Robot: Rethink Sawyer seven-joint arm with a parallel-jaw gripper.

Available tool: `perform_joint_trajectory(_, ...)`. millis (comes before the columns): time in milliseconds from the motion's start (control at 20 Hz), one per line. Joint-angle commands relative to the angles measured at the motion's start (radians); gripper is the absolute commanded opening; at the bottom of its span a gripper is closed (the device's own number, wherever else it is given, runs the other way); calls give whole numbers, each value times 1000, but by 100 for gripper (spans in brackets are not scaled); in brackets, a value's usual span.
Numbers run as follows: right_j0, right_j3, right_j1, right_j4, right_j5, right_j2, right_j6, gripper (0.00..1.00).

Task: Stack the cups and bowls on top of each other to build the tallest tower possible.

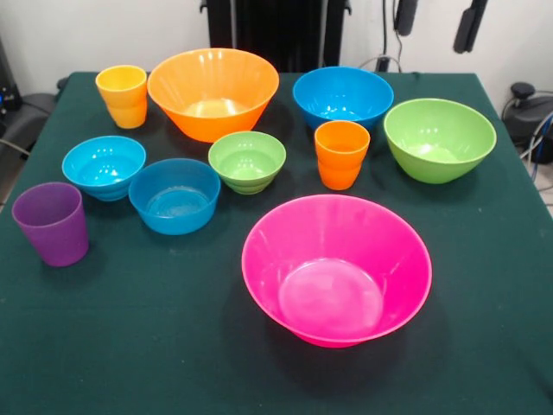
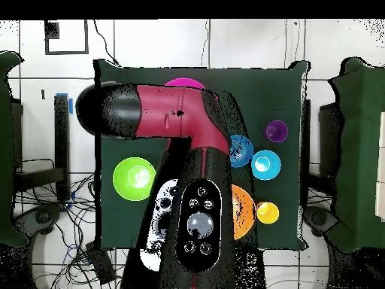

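With nothing yet stacked, the large pink bowl (image 1: 336, 268) sits upright and empty nearest my front camera, the base I would build on. I take it as my landmark. Just behind it, slightly right of its centre, stands the orange cup (image 1: 341, 154); the small green bowl (image 1: 247, 161) lies behind and to its left, with the small blue bowl (image 1: 174, 195) and the cyan bowl (image 1: 103, 166) further left again. The purple cup (image 1: 52, 223) stands farthest left, well apart from the pink bowl. Along the back run the yellow cup (image 1: 122, 96), the large orange bowl (image 1: 213, 92), the medium blue bowl (image 1: 343, 97) and, to the right, the medium green bowl (image 1: 440, 139). All open upward on the dark green table cloth (image 1: 130, 346), none touching the pink bowl.

From overhead I see the red and black arm (image 2: 177, 120) spread across the table's middle, covering some of the ware; an edge of the pink bowl shows past it, as do most of the other bowls and the purple and yellow cups. The claw itself appears at the top right of the front view, so the orange cup lies below and to the left of it there. My judgement: the orange cup, closest to the pink bowl and upright, is the easiest first piece, a short carry forward.
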Motion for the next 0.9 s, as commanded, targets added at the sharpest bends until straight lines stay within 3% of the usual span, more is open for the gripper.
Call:
perform_joint_trajectory(50, -16, 181, 44, -94, -133, 106, -126, 100)
perform_joint_trajectory(900, -66, 260, 70, -102, -265, 173, -109, 100)
